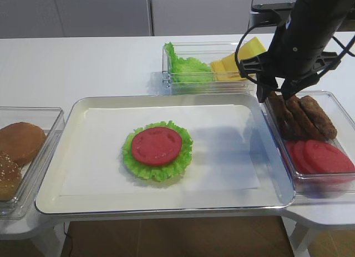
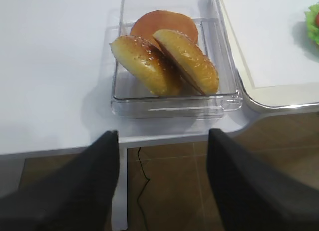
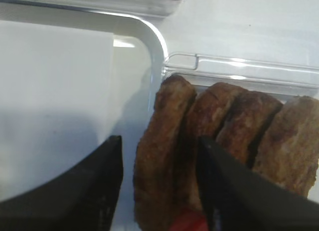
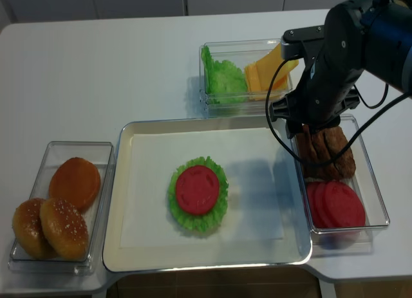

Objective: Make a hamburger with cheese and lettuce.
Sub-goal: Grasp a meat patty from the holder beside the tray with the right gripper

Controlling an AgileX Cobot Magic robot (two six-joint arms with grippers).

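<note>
Hamburger (image 1: 157, 150) sits mid-tray on the paper liner: bottom bun, lettuce leaf with a tomato slice on top, nothing more. No patty, no cheese, no top bun on it yet, so roughly the early-middle of the build.

Right gripper (image 3: 159, 183) is down in the right-hand bin, jaws apart and straddling the leftmost upright patty (image 3: 162, 156); neither jaw clearly presses it, so not a grip yet. Judged step: picking a patty for the stack.

Cheese (image 1: 236, 65) untouched in the back bin beside spare lettuce (image 1: 186, 65). Spare tomato slices (image 1: 319, 157) lie in front of the patties. Other buns in the left bin on the counter, untouched.

Left gripper (image 2: 162, 183) hangs off the counter edge near the bun bin, jaws apart, empty.

Left to do: patty, cheese, probably top bun.
</note>
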